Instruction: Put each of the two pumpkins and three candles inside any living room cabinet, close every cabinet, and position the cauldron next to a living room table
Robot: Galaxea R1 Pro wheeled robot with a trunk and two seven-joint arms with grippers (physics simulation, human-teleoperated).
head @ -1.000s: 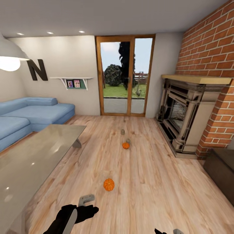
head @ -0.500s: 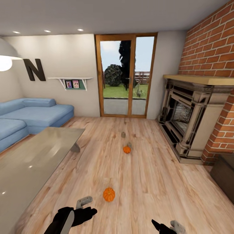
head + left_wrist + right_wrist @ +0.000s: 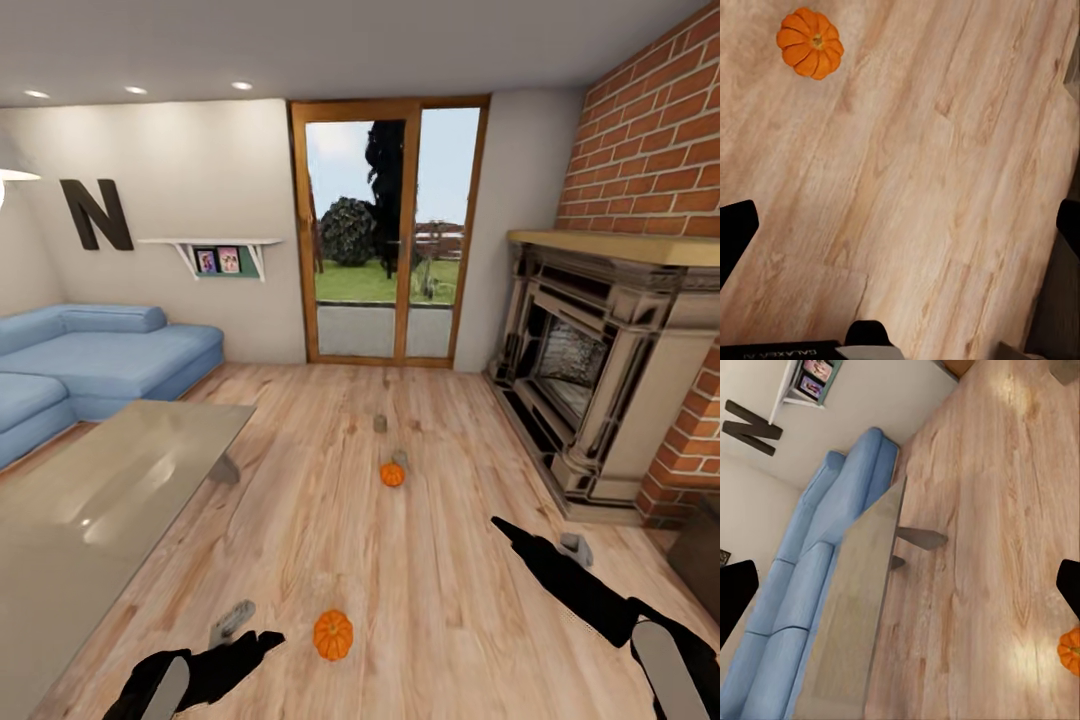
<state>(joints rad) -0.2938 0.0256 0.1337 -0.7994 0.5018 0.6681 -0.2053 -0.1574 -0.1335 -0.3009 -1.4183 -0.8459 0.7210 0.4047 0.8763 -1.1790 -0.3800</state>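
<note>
The room is seen from the head camera, high up, looking forward and down toward the glass door [image 3: 385, 235]. The floor [image 3: 945, 187] is looked down on from close by in the left wrist view. The sofa [image 3: 817, 577] and table [image 3: 851, 607] are looked across at from farther off in the right wrist view. The near pumpkin [image 3: 333, 635] is shared by all three views.

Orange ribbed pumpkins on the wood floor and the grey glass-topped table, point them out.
Nearer orange ribbed pumpkin [image 3: 333, 635], head view, its middle.
Farther orange pumpkin [image 3: 392, 474], head view, its middle.
Grey glass-topped table [image 3: 110, 490], head view, bare top.
</note>
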